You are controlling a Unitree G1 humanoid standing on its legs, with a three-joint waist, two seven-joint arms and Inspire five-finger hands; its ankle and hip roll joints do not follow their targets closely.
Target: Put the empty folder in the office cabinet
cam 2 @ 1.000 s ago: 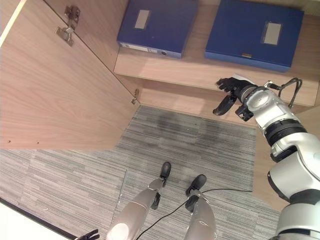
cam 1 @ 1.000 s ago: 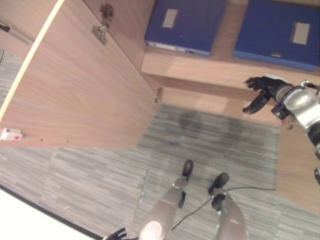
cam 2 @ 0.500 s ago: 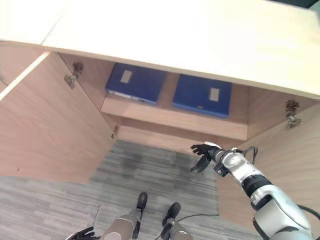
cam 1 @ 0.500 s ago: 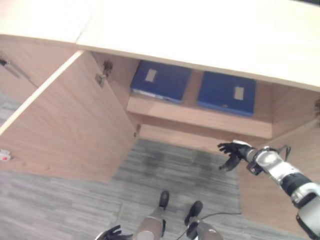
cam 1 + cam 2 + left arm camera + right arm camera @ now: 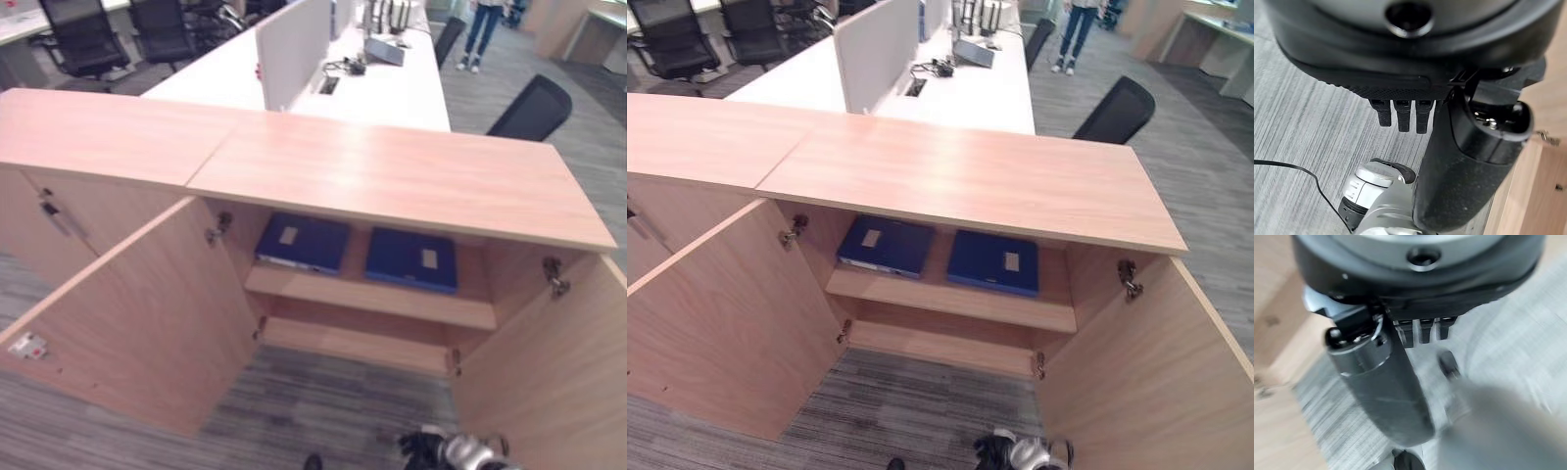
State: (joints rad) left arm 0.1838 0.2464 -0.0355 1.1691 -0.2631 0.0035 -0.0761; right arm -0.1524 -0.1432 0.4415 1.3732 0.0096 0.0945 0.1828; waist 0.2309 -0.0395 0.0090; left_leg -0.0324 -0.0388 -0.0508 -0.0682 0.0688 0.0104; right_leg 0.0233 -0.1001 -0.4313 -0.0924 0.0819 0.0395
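Note:
Two blue folders lie flat side by side on the cabinet's shelf (image 5: pixel 372 299), one on the left (image 5: pixel 302 242) and one on the right (image 5: pixel 411 258). The wooden cabinet (image 5: pixel 392 176) stands with both doors swung wide. My right hand (image 5: pixel 1002 450) hangs low in front of the cabinet, above the carpet and well below the shelf; its thumb (image 5: pixel 1381 387) and fingers are relaxed and hold nothing. In the left wrist view my left hand (image 5: pixel 1410 63) hangs over the carpet with straight fingers (image 5: pixel 1403 115) and an empty grasp.
The left door (image 5: pixel 127 313) and the right door (image 5: pixel 549 392) jut out toward me on both sides. Behind the cabinet are a white desk with a divider (image 5: pixel 294 39), a black chair (image 5: pixel 529 108) and a person (image 5: pixel 480 29) far back.
The camera has tilted up from the floor to the whole cabinet. My right hand has dropped away from the shelf edge to the bottom of the picture.

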